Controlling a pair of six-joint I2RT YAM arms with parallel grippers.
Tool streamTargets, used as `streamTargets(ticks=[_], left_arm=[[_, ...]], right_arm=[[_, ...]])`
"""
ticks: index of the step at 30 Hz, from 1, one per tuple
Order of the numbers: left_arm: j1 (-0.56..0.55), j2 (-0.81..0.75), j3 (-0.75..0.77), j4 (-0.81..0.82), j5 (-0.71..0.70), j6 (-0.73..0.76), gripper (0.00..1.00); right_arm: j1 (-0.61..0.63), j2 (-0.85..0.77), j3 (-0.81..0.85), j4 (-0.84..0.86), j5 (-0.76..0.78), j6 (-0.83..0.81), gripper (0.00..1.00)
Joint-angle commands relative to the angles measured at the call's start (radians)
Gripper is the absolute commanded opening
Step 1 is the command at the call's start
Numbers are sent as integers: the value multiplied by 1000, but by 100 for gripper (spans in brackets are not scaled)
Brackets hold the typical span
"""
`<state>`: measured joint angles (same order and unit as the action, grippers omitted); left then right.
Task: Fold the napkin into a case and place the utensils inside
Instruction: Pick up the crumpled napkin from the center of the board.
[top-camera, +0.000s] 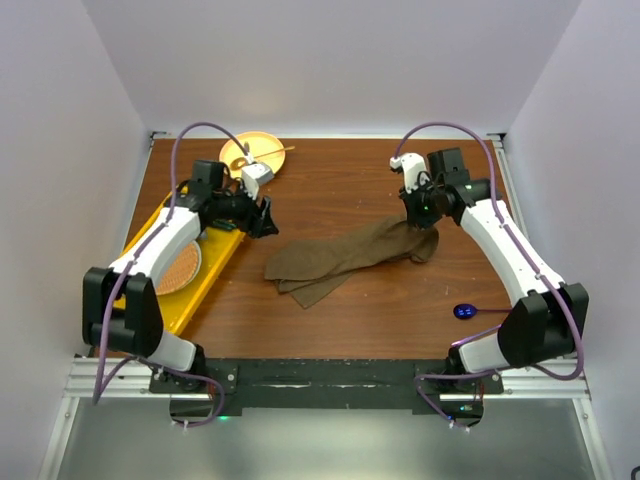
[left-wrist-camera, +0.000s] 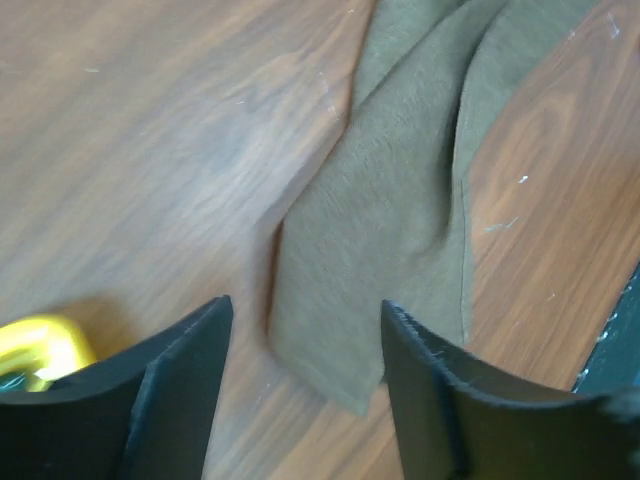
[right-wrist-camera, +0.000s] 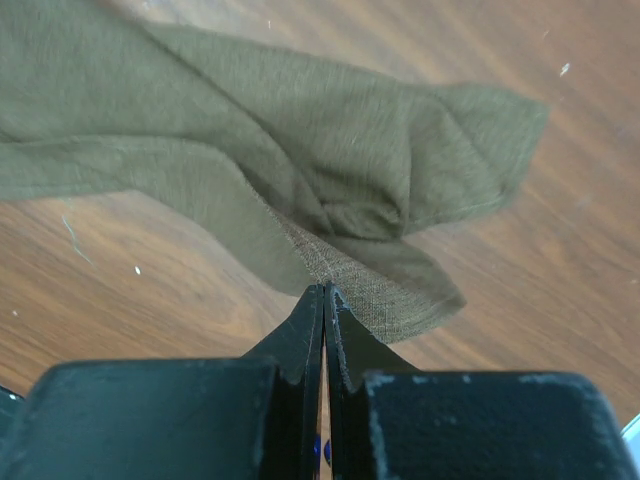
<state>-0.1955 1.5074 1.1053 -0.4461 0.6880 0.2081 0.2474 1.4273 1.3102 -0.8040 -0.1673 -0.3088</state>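
olive-brown cloth napkin: bunched at centre of surface, unfolded.
right tool: clamped on its 3 o'clock corner; thin bite, may slip.
left tool: wide, empty, over 9 o'clock end; may grab doubled layers.

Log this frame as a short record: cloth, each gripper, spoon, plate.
napkin: bunched, middle of table, not neatly folded
right gripper: shut on napkin's right end
left gripper: open, empty, near napkin's left end
spoon: on table by right arm, apart from napkin
plate: far left, apart from napkin
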Motion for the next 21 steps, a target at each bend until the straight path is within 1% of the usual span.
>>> streamTargets(ticks=[1, 2, 3, 4, 5, 6, 8, 9, 10, 11, 12, 13, 14, 15, 16, 18, 19, 21], left_arm=[[14, -104, 39, -132, 70, 293, 68], [13, -111, 44, -225, 80, 362, 68], [11, -116, 50, -277, 117, 519, 68], [8, -124, 48, -313, 122, 581, 68], [8, -139, 45, -391, 128, 649, 67], [-1, -145, 39, -438, 130, 809, 67], [-31, -153, 21, -524, 87, 925, 66], [-69, -154, -7, -539, 26, 1008, 65], [-88, -165, -28, -536, -10, 1030, 65], [-102, -174, -53, -496, -68, 1057, 64], [-120, -190, -108, -465, -88, 1068, 64], [-124, -226, -140, -388, -105, 1076, 64], [-128, -246, -174, -346, -134, 1090, 64], [-137, -268, -243, -304, -146, 1102, 65], [-140, -307, -278, -220, -159, 1113, 66], [-143, -338, -373, -139, -182, 1134, 67], [-145, -355, -399, -64, -191, 1136, 67], [-147, -358, -452, -10, -194, 1140, 67]], right_arm=[[-3, -27, 12, 29, 17, -21, 0], [-3, -27, 8, 32, 15, -16, 0], [-5, -25, 1, 32, 17, -15, 0], [-5, -24, 0, 34, 20, -10, 0], [-3, -22, -5, 34, 20, -7, 0], [-5, -21, -6, 32, 20, -6, 0], [-8, -18, -6, 29, 17, 2, 0], [-8, -15, -3, 26, 15, 4, 0], [-8, -10, 0, 22, 14, 7, 0], [-10, -7, 3, 20, 12, 10, 0], [-10, -5, 9, 16, 12, 11, 0], [-10, -2, 12, 15, 11, 13, 0], [-10, -1, 14, 14, 11, 14, 0], [-10, -1, 20, 12, 12, 16, 0], [-11, -1, 23, 12, 12, 19, 0], [-10, 4, 34, 6, 9, 20, 0], [-11, 5, 37, 5, 9, 22, 0], [-13, 10, 43, 0, 8, 25, 0]])
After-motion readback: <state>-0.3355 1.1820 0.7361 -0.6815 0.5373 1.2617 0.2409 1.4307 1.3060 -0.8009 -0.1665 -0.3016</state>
